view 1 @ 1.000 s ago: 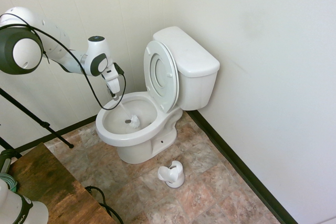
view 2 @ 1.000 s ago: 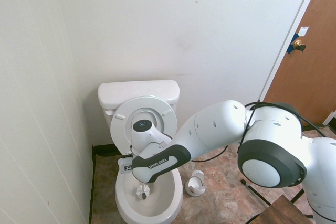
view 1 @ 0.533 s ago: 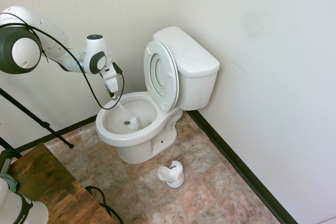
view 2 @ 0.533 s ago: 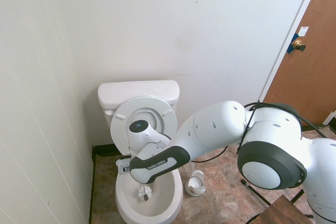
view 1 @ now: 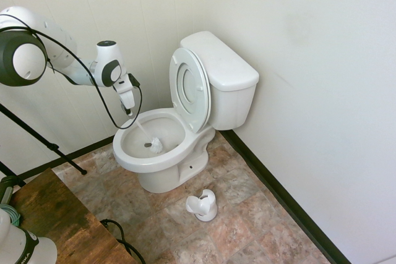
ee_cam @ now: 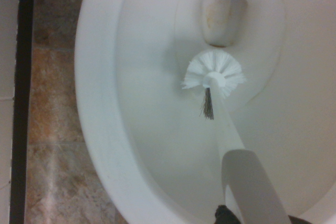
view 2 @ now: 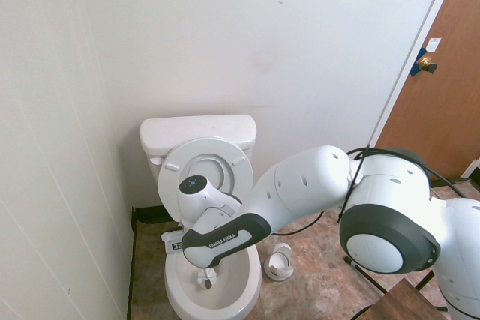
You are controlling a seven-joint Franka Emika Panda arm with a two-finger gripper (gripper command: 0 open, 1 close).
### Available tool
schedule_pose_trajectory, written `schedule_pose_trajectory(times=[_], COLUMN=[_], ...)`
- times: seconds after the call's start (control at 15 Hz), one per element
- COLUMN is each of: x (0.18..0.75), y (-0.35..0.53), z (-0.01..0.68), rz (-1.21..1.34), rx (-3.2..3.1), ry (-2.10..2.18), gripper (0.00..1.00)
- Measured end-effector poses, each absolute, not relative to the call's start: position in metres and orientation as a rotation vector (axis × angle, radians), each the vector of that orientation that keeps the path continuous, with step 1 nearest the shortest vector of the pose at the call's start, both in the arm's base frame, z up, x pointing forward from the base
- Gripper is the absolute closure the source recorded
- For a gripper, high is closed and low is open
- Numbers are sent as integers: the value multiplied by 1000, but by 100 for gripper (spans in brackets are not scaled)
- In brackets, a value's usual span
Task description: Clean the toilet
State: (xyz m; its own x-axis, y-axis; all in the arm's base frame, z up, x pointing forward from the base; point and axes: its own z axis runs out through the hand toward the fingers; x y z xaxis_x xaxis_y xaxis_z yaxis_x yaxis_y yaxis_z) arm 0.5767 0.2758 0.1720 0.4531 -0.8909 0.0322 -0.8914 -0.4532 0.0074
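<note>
White-panelled walls meet in a corner over a mottled stone-tile floor, and we find the toilet (view 1: 179, 115) set against the back wall, its lid and seat ring tipped up against the tank and the bowl open to us.

Inside the bowl a white toilet brush (view 1: 154, 145) stands with its round bristle head low on the porcelain, close to the drain opening (ee_cam: 223, 18); in the wrist view the head sits just beside that opening, with a small dark tuft below it. Its thin handle slants up toward the bowl's far left rim to the gripper (view 1: 129, 110), which points downward and is clamped tight on the top of the handle.

We judge that we are in the scrubbing step: brush in hand, bristles working the lower bowl. The next move calls for sweeping the head around the bowl's inner wall and up under the rim while keeping the bristles pressed to the porcelain, and for keeping the slanted handle clear of the rim so the grip does not twist.

Further out, the empty brush holder (view 1: 202, 205) sits on the tiles in front of the pedestal, well apart from the arm.
</note>
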Motion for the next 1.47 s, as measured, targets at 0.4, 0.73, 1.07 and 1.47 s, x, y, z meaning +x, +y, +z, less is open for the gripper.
schedule_pose_trajectory(times=[0.4, 0.73, 1.07, 1.47], x=[544, 533, 568, 623], y=[225, 147, 96, 151], z=[148, 135, 148, 179], rz=[20, -11, 11, 82], rx=[2630, 2603, 2599, 2683], ry=[-1715, -1813, -1919, -1920], gripper=[100, 100, 100, 100])
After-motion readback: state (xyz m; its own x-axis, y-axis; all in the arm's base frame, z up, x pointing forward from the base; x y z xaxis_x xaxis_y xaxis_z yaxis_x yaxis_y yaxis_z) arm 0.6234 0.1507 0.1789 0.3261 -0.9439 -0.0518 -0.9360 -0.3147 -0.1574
